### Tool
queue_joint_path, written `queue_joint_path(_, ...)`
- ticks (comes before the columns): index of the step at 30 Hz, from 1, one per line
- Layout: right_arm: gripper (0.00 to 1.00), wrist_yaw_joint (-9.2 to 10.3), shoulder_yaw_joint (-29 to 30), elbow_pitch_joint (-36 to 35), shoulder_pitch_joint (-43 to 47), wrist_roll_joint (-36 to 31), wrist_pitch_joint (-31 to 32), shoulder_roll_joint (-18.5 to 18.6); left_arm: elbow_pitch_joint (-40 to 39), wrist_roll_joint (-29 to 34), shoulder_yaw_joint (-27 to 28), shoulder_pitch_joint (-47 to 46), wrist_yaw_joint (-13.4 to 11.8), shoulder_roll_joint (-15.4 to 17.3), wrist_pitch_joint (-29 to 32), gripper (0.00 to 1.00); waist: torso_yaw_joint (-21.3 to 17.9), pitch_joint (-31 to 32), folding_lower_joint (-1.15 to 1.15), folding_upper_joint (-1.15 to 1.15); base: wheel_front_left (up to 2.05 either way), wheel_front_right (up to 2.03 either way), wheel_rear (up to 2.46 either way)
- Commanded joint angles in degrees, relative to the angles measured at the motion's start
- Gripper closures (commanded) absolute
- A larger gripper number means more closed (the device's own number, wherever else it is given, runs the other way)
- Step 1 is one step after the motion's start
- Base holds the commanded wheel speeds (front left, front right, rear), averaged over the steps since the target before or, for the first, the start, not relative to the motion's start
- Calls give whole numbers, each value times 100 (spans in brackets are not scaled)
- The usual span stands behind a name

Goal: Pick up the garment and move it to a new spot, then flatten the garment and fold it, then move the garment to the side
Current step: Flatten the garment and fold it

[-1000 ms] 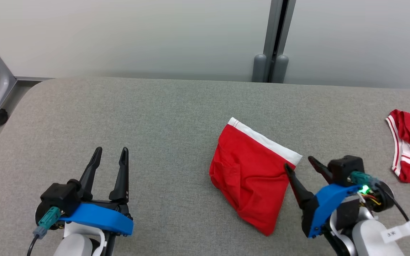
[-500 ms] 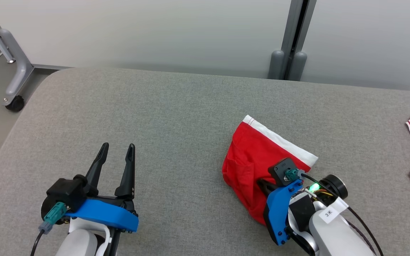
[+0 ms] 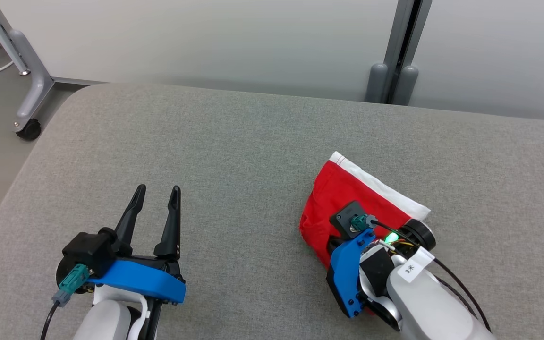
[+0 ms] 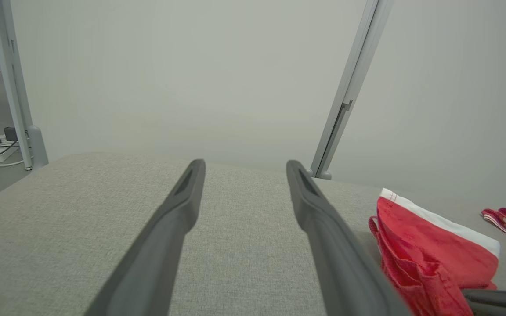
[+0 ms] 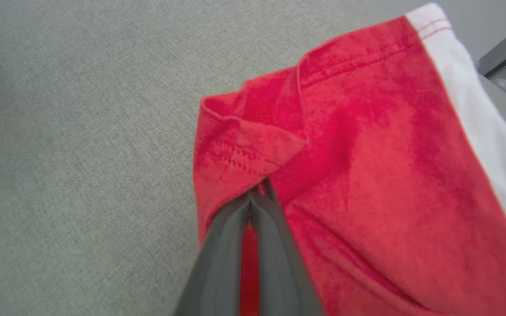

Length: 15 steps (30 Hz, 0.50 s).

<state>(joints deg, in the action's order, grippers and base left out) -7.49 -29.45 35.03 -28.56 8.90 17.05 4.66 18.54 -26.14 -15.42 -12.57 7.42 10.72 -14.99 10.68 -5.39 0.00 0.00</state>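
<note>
Red fabric of the garment (image 3: 347, 189), white-banded along one edge, lay on the grey padded table (image 3: 206, 141), right of centre. The right gripper (image 5: 259, 192) was pressed together, pinching a fold at the garment's edge. The left gripper (image 3: 157, 190) stood spread over bare table, well apart from the garment.
</note>
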Motion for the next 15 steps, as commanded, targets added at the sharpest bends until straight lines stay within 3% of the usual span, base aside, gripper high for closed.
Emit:
queue_joint_path(1, 100, 0, -96, 46, -108, 55, -32, -26, 17, 16, 13, -72, 8, -2, -25, 0, 5, 9, 0, 0, 0, 0, 0)
queue_joint_path(6, 100, 0, -610, 93, -264, 355, -152, -117, 3, 3, 15, -57, 8, -3, -25, 0, 21, 20, 0, 0, 0, 0, 0)
queue_joint_path(12, 100, 0, -1524, -152, -291, 1378, -282, -167, -7, -6, 20, -80, 8, -15, -26, 0, 35, -18, 0, 0, 0, 0, 0)
queue_joint_path(15, 100, 0, -1668, -359, -322, 1827, -534, -168, -8, -3, 71, -65, 8, -10, -26, 0, 0, -17, 0, 0, 0, 0, 0)
